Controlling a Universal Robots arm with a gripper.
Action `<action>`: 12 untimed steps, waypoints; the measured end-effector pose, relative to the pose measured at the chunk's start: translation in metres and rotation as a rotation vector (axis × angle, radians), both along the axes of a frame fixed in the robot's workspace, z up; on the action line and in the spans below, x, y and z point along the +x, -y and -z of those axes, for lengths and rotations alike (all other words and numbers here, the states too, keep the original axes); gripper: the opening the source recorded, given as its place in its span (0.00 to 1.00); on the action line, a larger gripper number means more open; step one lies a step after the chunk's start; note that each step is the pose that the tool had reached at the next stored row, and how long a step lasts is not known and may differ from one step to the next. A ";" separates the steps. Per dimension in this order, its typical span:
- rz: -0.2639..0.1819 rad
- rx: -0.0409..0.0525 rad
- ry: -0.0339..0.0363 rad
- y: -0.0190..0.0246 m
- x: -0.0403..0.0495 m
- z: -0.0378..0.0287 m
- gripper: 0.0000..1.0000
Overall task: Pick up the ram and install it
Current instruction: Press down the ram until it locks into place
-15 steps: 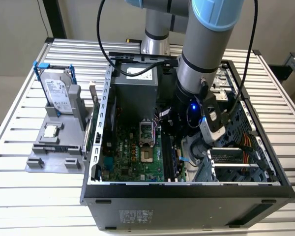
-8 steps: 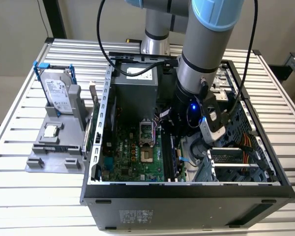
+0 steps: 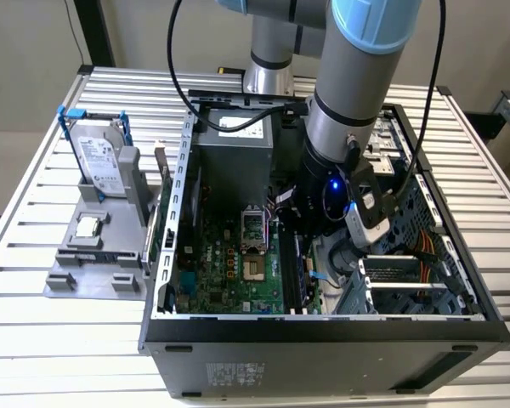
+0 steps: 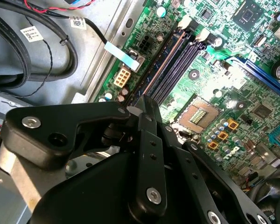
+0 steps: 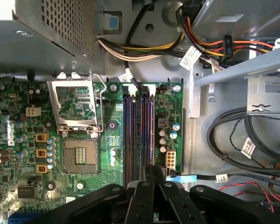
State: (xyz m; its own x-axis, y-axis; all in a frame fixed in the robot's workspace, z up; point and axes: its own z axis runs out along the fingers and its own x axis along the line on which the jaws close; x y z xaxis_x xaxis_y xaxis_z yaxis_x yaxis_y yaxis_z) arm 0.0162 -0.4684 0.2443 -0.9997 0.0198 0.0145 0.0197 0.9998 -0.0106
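**Gripper down among the memory slots**

The gripper [image 5: 149,175] sits low inside the open computer case [image 3: 323,327], its fingers [image 4: 147,114] drawn narrow onto the ram [image 5: 146,135] — a thin dark stick seen edge-on, standing in the bank of memory slots [image 4: 177,65] on the green motherboard [image 5: 18,158]. Whether the stick is fully seated cannot be told.

Around it the case is crowded. The open processor socket [image 5: 81,156] with its raised metal frame lies just beside the slots. A bundle of yellow, orange and black cables [image 5: 144,46] runs from the power supply [image 3: 234,157] above the slots, and thick black cables [image 5: 238,126] loop over the bare metal wall on the other side, some carrying small white tags too small to read.

In the exterior view, a grey fixture [image 3: 93,255] stands on the slatted table [image 3: 34,331] at the exterior view's left, right beside the case — it holds a silver hard drive [image 3: 98,161] upright and a small square processor chip [image 3: 87,226].
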 end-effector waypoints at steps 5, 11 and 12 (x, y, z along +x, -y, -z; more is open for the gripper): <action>-0.012 0.0001 0.0000 0.0000 0.0000 0.0000 0.00; -0.069 0.0000 0.0000 0.0000 0.0001 0.0000 0.00; -0.077 0.0000 0.0000 0.0000 0.0000 0.0000 0.00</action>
